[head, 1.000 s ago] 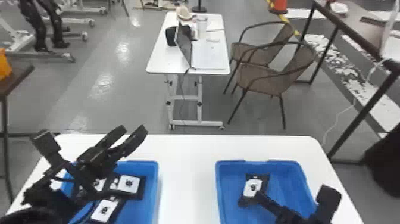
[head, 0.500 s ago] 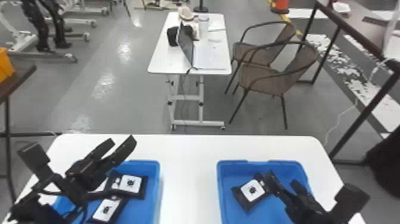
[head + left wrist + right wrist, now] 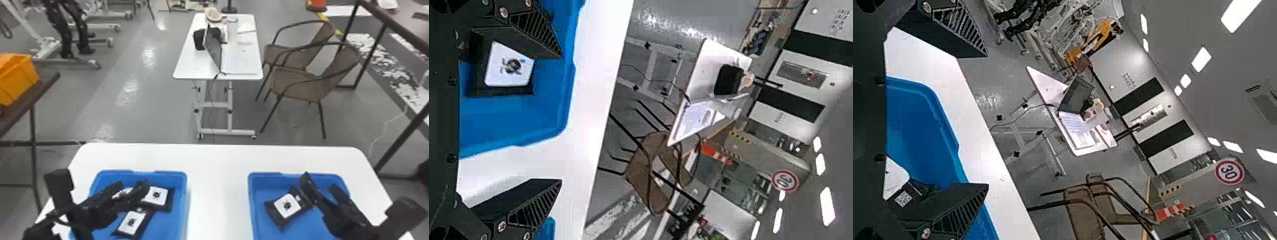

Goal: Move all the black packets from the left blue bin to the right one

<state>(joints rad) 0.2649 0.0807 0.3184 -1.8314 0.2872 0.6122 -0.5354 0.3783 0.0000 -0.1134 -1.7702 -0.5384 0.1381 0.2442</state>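
As the head view shows, the left gripper (image 3: 130, 187) hangs over flat black packets with white labels (image 3: 131, 221) in the left blue plastic bin (image 3: 159, 173); the right gripper (image 3: 320, 188) is near another black packet (image 3: 287, 206) in the right blue bin (image 3: 265, 174). Left wrist view: its fingers stand apart. Right wrist view: likewise apart.

2 bins (image 3: 184, 207) are blue, the table (image 3: 217, 191) white, packets (image 3: 286, 207) black with white labels (image 3: 157, 195).
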